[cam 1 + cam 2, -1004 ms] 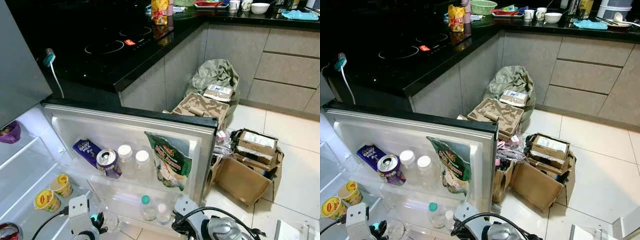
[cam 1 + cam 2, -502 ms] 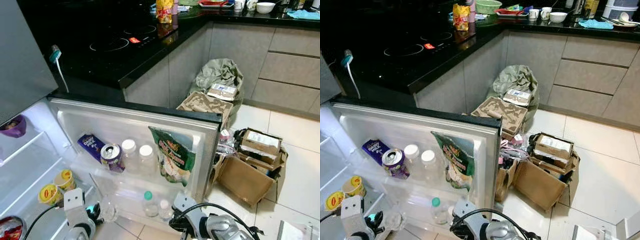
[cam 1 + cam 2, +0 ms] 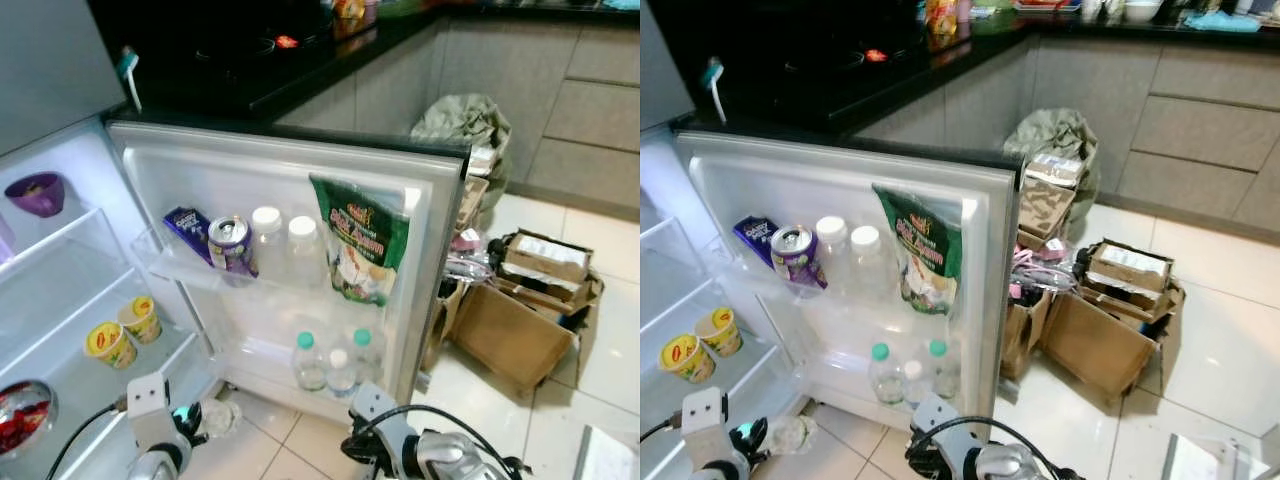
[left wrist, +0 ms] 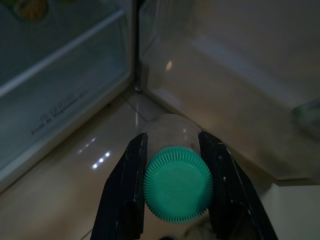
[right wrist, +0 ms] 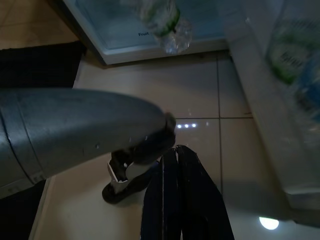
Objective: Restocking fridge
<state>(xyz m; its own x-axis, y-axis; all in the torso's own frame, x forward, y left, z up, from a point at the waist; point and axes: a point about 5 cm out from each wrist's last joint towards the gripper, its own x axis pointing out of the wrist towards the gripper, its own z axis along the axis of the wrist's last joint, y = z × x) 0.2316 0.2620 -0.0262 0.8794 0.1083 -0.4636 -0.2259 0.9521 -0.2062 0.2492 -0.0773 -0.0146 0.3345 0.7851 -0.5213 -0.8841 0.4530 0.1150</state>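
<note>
The fridge door (image 3: 440, 230) stands wide open. Its upper shelf holds a purple packet (image 3: 186, 229), a can (image 3: 230, 243), two white-capped bottles (image 3: 268, 240) and a green stock bag (image 3: 359, 240). Three small water bottles (image 3: 330, 362) stand in the door's bottom shelf. My left gripper (image 4: 172, 172) is shut on a clear water bottle with a green cap (image 4: 177, 186), low before the fridge's foot; the bottle (image 3: 215, 417) also appears from above. My right gripper (image 5: 175, 165) hangs shut with nothing in it above the floor tiles.
Two yellow cups (image 3: 125, 330) sit on a fridge shelf, a purple bowl (image 3: 40, 193) higher up, a red-filled bowl (image 3: 20, 420) lower. Open cardboard boxes (image 3: 520, 310) and a stuffed bag (image 3: 462, 125) crowd the floor right of the door. A black counter (image 3: 250, 70) runs behind.
The camera has tilted and shifted, so more of the fridge interior and the door's lower shelf shows. The left gripper still holds the bottle low by the fridge.
</note>
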